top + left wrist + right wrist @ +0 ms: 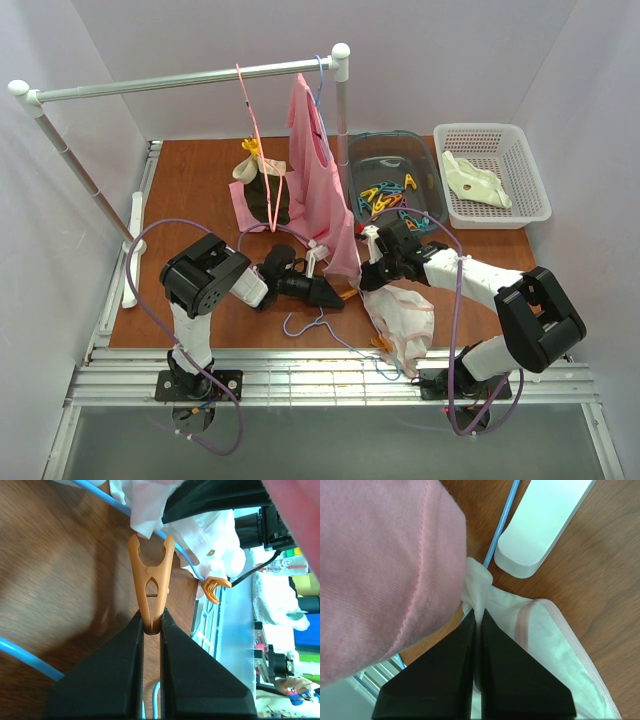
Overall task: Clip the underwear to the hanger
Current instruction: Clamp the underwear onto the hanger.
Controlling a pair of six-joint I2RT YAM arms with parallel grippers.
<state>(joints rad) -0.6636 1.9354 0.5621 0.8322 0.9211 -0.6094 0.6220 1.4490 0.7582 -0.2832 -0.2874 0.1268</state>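
Two wrist views supply what the overhead view leaves hidden. From above, the left gripper [336, 293] and the right gripper [369, 278] are seen near each other at the middle of the table [190, 200]. Both are partly screened by the hem of a pink shirt [315, 170] hung from the rail [190, 80], so neither grip can be judged there.

In the left wrist view, the left fingers are shown clamped on the tail of an orange clothespin [151, 570]. Its far prongs are spread and pointed toward the hanger [20, 652] and the underwear [215, 535].

In the right wrist view, the right fingers are pressed together on a pinched fold of the underwear, just beside the blue wire, with the pink shirt crowding the left of the picture.

The underwear is laid on the near right part of the table, in front of the right gripper, and is draped toward the front edge. A second orange peg [216, 587] is seen at its edge.

Farther back, a pink hanger [255, 130] carries dark olive-green underwear [270, 195]. A clear tub [395, 150] of coloured pegs and a white basket [495, 215] holding a cream-white garment [475, 180] are placed at the far right.
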